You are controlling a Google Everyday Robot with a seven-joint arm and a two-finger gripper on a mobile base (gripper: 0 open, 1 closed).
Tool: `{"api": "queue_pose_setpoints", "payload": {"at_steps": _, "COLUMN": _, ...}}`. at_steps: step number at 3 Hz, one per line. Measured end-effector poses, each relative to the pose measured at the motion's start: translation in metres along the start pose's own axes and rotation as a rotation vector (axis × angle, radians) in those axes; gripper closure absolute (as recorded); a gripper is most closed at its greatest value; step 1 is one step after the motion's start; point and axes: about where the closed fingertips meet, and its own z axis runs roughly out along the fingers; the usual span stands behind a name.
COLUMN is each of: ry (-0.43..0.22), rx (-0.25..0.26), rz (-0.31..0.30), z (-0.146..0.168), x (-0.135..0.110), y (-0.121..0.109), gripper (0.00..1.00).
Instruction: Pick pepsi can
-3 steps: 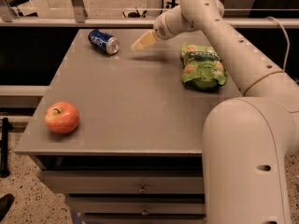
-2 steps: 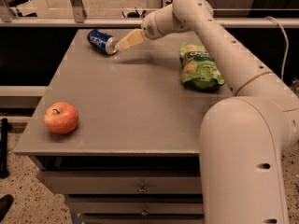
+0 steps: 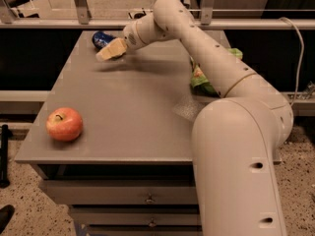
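The pepsi can (image 3: 101,38) is a dark-blue can lying on its side at the far left of the grey table (image 3: 128,107). My gripper (image 3: 106,53) reaches over the far part of the table and sits right in front of the can, covering its near right part. Only the can's left end shows behind the cream fingers (image 3: 112,49). I cannot tell if the gripper touches the can.
A red apple (image 3: 64,124) sits at the table's near left. A green snack bag (image 3: 204,77) lies on the right side, mostly hidden behind my arm (image 3: 211,63). A metal railing (image 3: 81,4) runs behind the table. Drawers (image 3: 147,198) are below the tabletop.
My gripper has swung left across the far part of the table, from beside the snack bag to right in front of the can. The can, apple and bag have not moved.
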Motion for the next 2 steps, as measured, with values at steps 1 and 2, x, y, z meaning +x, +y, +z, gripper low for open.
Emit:
{"api": "queue_pose_setpoints", "payload": {"at_steps": 1, "ry": 0.013, "rx": -0.009, "rz": 0.0, "z": 0.0186, "x": -0.0038, "y": 0.0132, "gripper": 0.0}}
{"api": "queue_pose_setpoints", "payload": {"at_steps": 2, "ry": 0.029, "rx": 0.012, "rz": 0.005, "z": 0.0276, "x": -0.0035, "y": 0.0174, "gripper": 0.16}}
